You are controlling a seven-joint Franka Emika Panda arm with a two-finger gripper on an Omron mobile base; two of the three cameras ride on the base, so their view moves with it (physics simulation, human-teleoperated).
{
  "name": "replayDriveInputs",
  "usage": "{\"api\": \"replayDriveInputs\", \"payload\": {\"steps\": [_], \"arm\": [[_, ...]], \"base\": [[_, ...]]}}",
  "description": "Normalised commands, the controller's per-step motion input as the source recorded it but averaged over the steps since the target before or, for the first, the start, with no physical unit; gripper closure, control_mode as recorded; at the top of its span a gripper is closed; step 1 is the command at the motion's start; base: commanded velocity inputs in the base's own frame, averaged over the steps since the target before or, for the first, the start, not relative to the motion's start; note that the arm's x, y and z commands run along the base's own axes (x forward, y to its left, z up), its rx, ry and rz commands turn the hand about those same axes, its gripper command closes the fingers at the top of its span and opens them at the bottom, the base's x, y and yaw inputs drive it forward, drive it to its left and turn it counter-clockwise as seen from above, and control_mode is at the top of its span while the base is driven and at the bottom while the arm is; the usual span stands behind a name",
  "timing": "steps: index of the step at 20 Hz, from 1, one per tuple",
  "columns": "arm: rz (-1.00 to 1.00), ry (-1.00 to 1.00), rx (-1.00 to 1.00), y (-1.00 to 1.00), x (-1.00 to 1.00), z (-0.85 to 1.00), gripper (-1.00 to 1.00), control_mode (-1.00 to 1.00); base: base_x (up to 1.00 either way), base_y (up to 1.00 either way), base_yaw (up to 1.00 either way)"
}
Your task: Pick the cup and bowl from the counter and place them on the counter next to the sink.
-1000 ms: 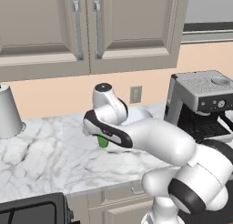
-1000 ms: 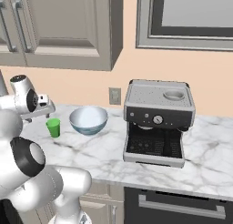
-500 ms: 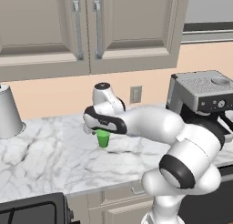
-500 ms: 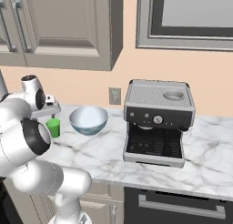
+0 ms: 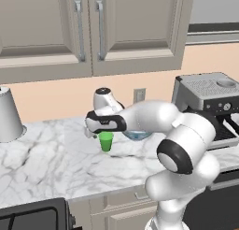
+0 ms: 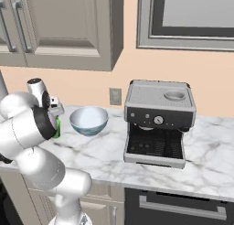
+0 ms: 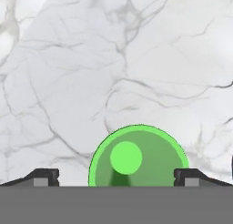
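The green cup (image 5: pixel 106 141) stands upright on the white marble counter (image 5: pixel 51 163), just left of the pale blue bowl (image 6: pixel 89 120). My gripper (image 5: pixel 103 131) hangs directly above the cup, pointing down. Seen from the hand, the cup (image 7: pixel 139 157) shows from above with its rim low in the picture, and the gripper (image 7: pixel 116 178) is open with one dark fingertip (image 7: pixel 43 176) on each side. The cup sits closer to the right fingertip. From the left base camera my forearm hides most of the bowl (image 5: pixel 137 135). From the right base camera my elbow covers all but a sliver of the cup (image 6: pixel 57 128).
A coffee machine (image 6: pixel 157 123) stands on the counter right of the bowl. A tall white cylinder (image 5: pixel 9 114) is at the far left. A black stovetop corner (image 5: pixel 32 217) lies at the lower left. Wall cabinets (image 5: pixel 88 28) hang overhead.
The hand has moved right to over the cup while my elbow and forearm swung up and across. The arm now covers more of the bowl and cup. Cup and bowl have not moved.
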Motion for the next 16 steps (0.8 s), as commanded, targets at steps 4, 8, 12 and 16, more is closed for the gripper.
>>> {"api": "replayDriveInputs", "payload": {"steps": [4,8,12,16], "arm": [[0.0,0.0,0.0,0.41,0.0,-0.01,-1.0,-1.0],[0.0,0.0,0.0,0.38,0.0,-0.12,-1.0,-1.0],[0.0,0.0,0.0,0.01,0.0,-0.27,-1.0,-1.0],[0.0,0.0,0.0,0.0,0.0,-0.17,-1.0,-1.0]], "base": [[0.0,0.0,0.0],[0.0,0.0,0.0],[0.0,0.0,0.0],[0.0,0.0,0.0]]}}
